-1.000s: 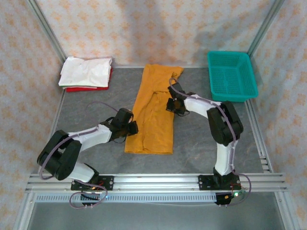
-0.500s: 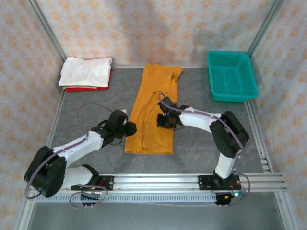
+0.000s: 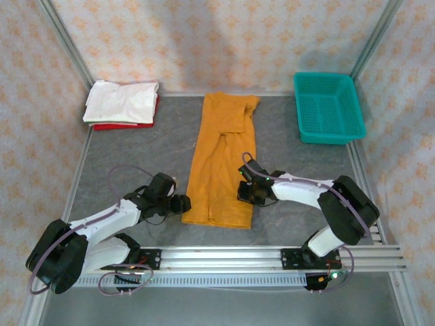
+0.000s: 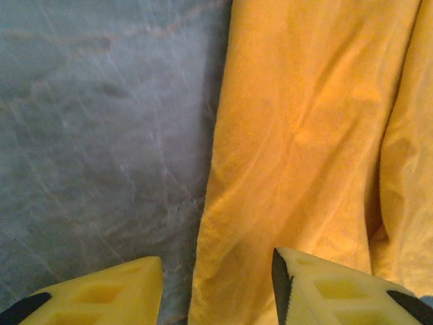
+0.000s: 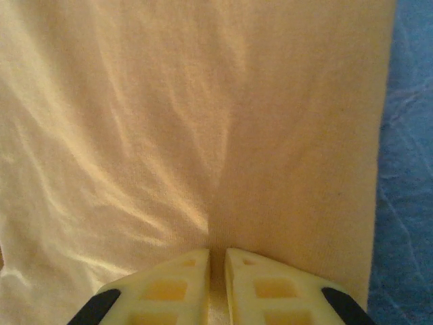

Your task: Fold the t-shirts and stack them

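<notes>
Mustard-orange t-shirt lies mid-frame on the grey table, a long, wrinkled strip folded lengthwise. Right gripper, at its lower right edge, rests nearly closed jaws on the cloth, likely to lift the hem. Left gripper straddles the lower left edge, jaws half apart, holding nothing, seemingly poised to grip the edge.

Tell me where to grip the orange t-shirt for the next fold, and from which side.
Grip the orange t-shirt by its long edges close to the near hem, one from each side: it lies flat as a narrow strip. The right claw rests on the cloth just inside one; the left claw stands open over the other.
</notes>
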Motion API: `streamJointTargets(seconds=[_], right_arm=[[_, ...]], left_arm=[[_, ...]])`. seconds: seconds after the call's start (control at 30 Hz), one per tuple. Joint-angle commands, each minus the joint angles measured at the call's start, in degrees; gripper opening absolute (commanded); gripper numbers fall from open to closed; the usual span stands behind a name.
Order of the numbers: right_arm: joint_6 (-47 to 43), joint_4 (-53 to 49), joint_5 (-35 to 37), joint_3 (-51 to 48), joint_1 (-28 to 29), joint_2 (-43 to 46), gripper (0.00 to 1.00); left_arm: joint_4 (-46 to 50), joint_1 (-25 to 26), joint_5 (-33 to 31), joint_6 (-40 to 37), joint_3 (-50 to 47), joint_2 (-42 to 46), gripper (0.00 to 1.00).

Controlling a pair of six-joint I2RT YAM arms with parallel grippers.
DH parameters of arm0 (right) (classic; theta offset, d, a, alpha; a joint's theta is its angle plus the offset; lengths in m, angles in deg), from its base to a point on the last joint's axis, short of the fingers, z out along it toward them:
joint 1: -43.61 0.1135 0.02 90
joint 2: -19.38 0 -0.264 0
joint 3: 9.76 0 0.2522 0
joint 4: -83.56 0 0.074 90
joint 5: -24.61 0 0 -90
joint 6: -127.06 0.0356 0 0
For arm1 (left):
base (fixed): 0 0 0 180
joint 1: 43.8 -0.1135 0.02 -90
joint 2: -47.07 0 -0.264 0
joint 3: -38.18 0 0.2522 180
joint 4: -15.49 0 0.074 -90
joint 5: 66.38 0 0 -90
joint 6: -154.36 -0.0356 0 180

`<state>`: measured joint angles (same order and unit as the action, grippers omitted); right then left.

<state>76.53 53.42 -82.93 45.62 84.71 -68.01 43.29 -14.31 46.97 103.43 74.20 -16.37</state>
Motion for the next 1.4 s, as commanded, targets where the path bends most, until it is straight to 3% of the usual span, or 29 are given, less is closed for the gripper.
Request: streamJointTargets(seconds=[0.0,0.3,0.63,0.83,0.93,1.03,1.17,1.37], right_arm=[[2.22,-4.03,2.8,-3.06,0.47,-0.55,0.16],[0.89,-3.48,3.43,-0.06,0.47,-1.48,0.17],[0.28,-5.4,3.9,0.58,0.47,1.42,0.2],[2.17,-14.99,4.68,0.62,0.38,14.43,0.39],[7.5,-15.4,0.27,-4.07,0.38,21.99,0.46],[13.64,-11.56,-5.71,-11.22,0.47,26.97,0.48],[16.66,-10.09,-7.21,-16.47,0.65,31.1,0.48],[15.86,-5.3,-10.37,-18.4,0.65,29.3,0.49]], left_arm=[[1.98,1.8,2.31,1.26,-1.6,1.05,0.57],[0.99,8.2,1.39,4.44,-1.47,-0.64,0.56],[-4.3,12.82,-0.13,6.85,-1.54,-6.18,0.25],[-3.61,12.96,-0.95,7.03,-1.12,-5.24,0.14],[-2.95,12.96,-0.98,6.45,-1.08,-4.93,0.04],[-3.68,13.02,-0.24,5.89,-1.41,-5.53,0.02],[-4.4,13.2,0.72,5.15,-1.19,-7.99,0.0],[-4.73,14.01,0.35,5.23,-0.55,-9.42,0.0]])
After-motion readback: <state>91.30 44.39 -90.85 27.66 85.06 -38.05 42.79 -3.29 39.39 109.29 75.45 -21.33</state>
